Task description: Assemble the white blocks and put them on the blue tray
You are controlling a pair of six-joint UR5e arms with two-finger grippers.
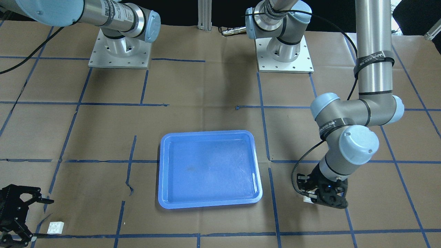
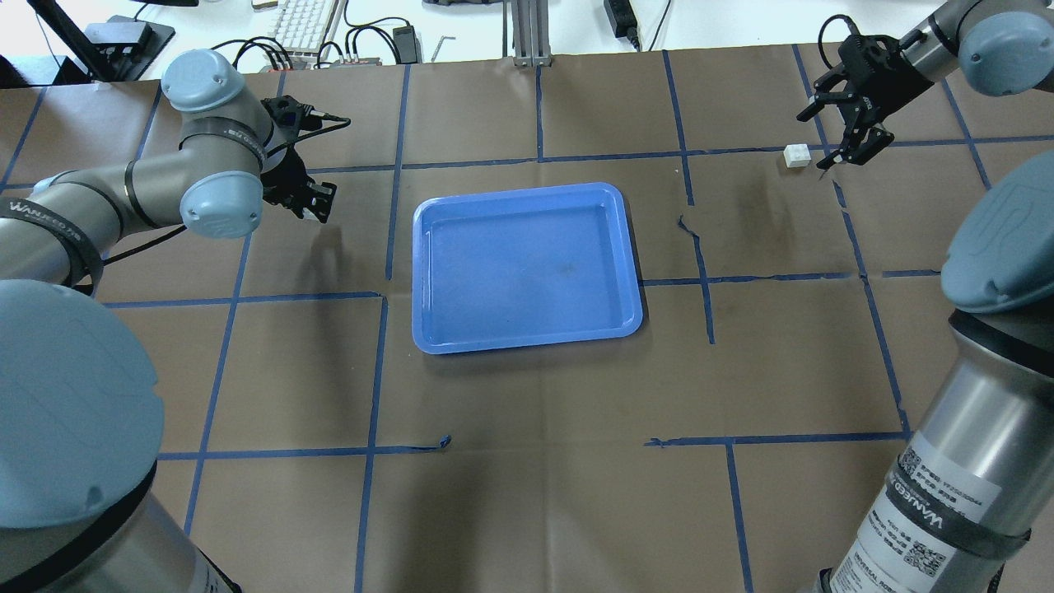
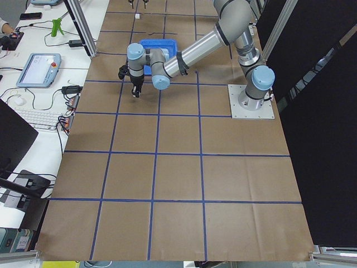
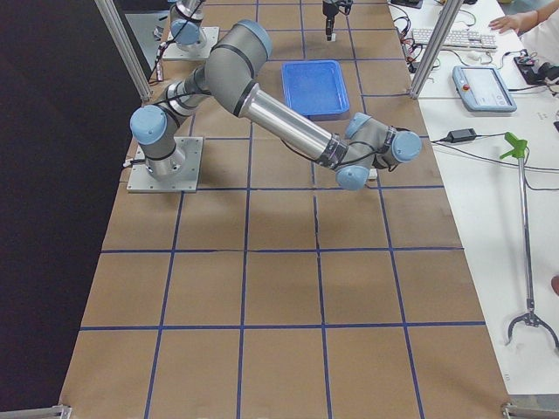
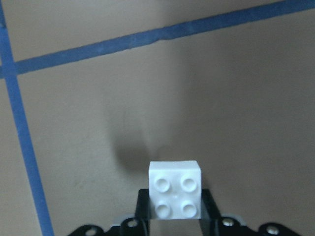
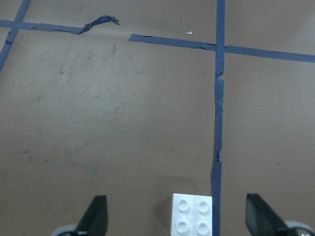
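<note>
The blue tray lies in the middle of the table, with nothing in it; it also shows in the front view. My left gripper is to the tray's left, shut on a white block, studs up, low over the paper. This gripper and its block sit right of the tray in the front view. The second white block lies on the table at the far right. My right gripper is open beside it. In the right wrist view that block lies between the spread fingers.
Brown paper with a blue tape grid covers the table. The two arm bases stand at the robot's side. A keyboard and cables lie beyond the far edge. Torn tape lies right of the tray.
</note>
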